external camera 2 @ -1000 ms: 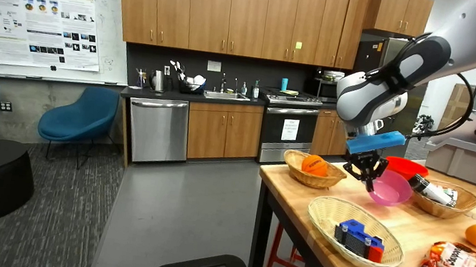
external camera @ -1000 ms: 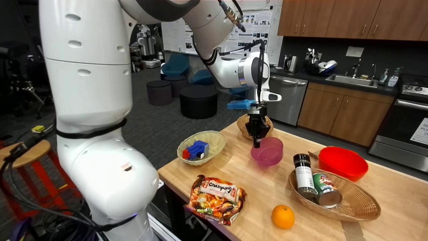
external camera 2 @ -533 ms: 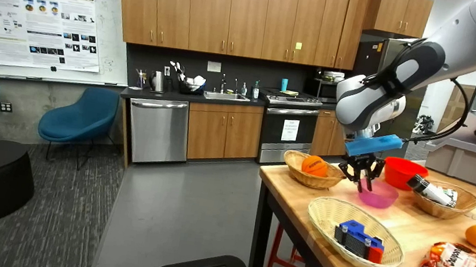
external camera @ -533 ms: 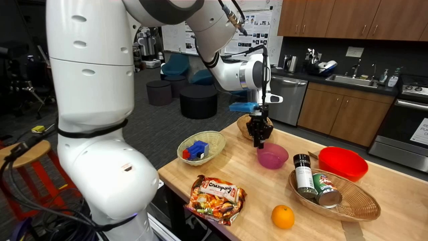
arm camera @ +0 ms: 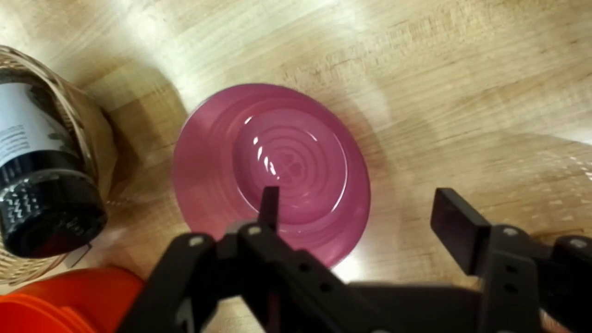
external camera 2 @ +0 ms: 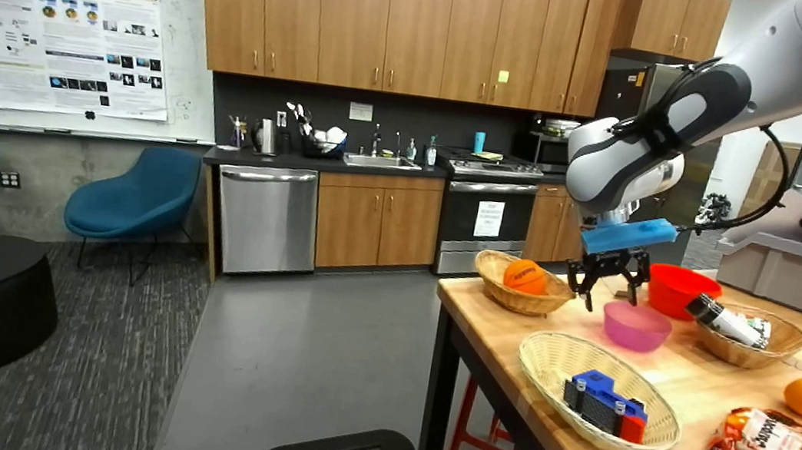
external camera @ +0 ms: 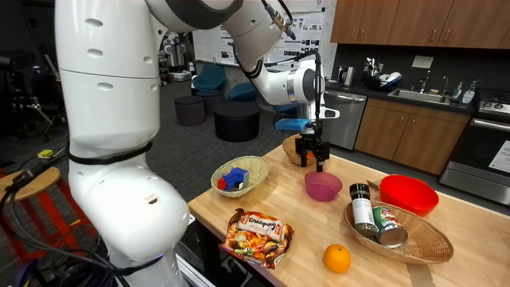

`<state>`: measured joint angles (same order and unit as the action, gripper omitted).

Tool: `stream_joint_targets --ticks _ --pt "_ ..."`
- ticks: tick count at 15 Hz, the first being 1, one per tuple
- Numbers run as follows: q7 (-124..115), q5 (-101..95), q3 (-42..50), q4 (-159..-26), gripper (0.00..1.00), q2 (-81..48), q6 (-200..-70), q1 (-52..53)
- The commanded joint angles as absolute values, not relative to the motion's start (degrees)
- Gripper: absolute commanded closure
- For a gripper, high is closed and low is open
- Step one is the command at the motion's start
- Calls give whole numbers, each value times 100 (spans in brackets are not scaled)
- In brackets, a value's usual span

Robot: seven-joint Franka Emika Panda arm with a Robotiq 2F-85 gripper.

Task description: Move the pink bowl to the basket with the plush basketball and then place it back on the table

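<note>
The pink bowl (external camera: 323, 187) stands upright on the light-wood table (external camera: 306, 227), and the wrist view shows nothing inside the bowl (arm camera: 286, 138). My gripper (external camera 2: 611, 302) is open just above the bowl's rim, its fingers spread wide and holding nothing. From the wrist camera, one finger (arm camera: 269, 206) overlaps the bowl while the other finger (arm camera: 458, 226) is over bare wood. Beside the gripper is the tan basket (external camera 2: 541, 305) with the orange plush basketball (external camera 2: 524, 276) in it. In an exterior view the gripper partly covers that basket (external camera: 291, 152).
A bright red bowl (external camera: 408, 193) and an oval basket (external camera: 432, 247) with a jar (external camera: 362, 209) and a can (external camera: 388, 227) are near the pink bowl. Elsewhere lie an orange fruit (external camera: 337, 258), a noodle packet (external camera: 259, 239) and a pale basket (external camera 2: 547, 353) with blue blocks (external camera 2: 603, 399).
The bowl, tilted in my gripper's fingers a second ago, has come down onto the table. My fingers have opened, let go and risen from the rim. The ball's basket shifted slightly.
</note>
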<state>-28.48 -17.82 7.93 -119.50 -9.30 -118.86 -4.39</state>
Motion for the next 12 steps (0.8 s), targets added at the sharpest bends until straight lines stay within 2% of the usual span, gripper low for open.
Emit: stream_joint_targets --ticks 1,12 --pt "-2866 -1835 852 -11946 0 -618 -11791 -434" --pt "-2522 -1693 787 -11926 0 161 -11887 -528"
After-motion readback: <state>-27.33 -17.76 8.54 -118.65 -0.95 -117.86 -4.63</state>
